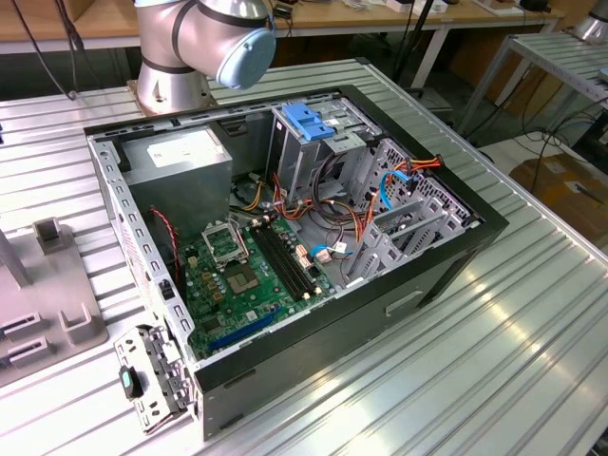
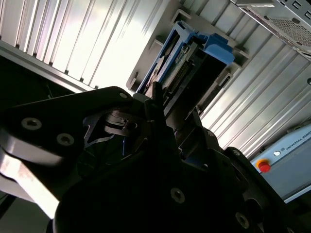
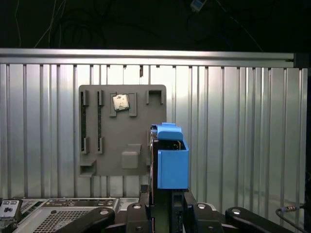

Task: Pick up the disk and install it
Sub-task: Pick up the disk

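Ribbed metal table (image 1: 532, 313) carries the open PC case (image 1: 446, 256). In the first wrist view, the grey holder plate (image 3: 112, 145) lies on the table beyond the claw (image 3: 163, 199). The disk (image 3: 172, 165) stands edge-on in its blue frame w/ its near end right between the jaws; the claw is clamped on it. Label too edge-on to read; a small chip (image 3: 120, 102) sits in the plate.
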You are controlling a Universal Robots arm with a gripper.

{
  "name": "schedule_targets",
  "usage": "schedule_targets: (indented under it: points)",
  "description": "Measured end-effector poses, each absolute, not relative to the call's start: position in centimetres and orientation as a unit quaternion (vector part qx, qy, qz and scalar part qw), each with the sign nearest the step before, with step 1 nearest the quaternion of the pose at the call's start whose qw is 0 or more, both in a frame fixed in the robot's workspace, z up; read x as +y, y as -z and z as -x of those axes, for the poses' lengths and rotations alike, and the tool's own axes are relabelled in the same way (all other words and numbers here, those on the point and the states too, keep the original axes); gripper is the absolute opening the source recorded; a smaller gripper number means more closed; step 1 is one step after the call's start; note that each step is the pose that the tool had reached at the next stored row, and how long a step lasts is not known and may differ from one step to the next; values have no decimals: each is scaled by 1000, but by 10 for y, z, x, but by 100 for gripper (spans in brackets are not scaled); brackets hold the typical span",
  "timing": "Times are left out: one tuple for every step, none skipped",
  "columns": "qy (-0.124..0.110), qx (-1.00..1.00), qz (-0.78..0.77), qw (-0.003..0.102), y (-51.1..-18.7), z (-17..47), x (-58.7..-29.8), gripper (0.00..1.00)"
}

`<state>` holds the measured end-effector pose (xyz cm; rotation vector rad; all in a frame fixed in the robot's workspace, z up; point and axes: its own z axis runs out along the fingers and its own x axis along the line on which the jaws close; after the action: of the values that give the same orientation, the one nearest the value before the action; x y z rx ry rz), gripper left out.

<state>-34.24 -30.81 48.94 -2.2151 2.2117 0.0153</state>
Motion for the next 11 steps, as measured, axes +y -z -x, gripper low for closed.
schedule_targets:
  points:
    - [-5, 707, 708, 6, -489, 340, -308, 35]
    - [-5, 707, 708, 6, -489, 338, -308, 35]
    - [-5, 707, 708, 6, -489, 336, -308, 35]
    - [-5, 707, 708, 6, -489, 333, -308, 35]
    - [-5, 707, 708, 6, -489, 331, -308, 35]
    - [-5, 707, 708, 6, -489, 328, -308, 35]
    - [-5, 707, 708, 6, -489, 325, -308, 35]
    - [-5, 707, 708, 6, -489, 323, -308, 35]
    - [-5, 707, 708, 6, -489, 320, -308, 35]
    - [-5, 707, 708, 6, -489, 317, -308, 35]
    - [-5, 707, 708, 6, -489, 315, -308, 35]
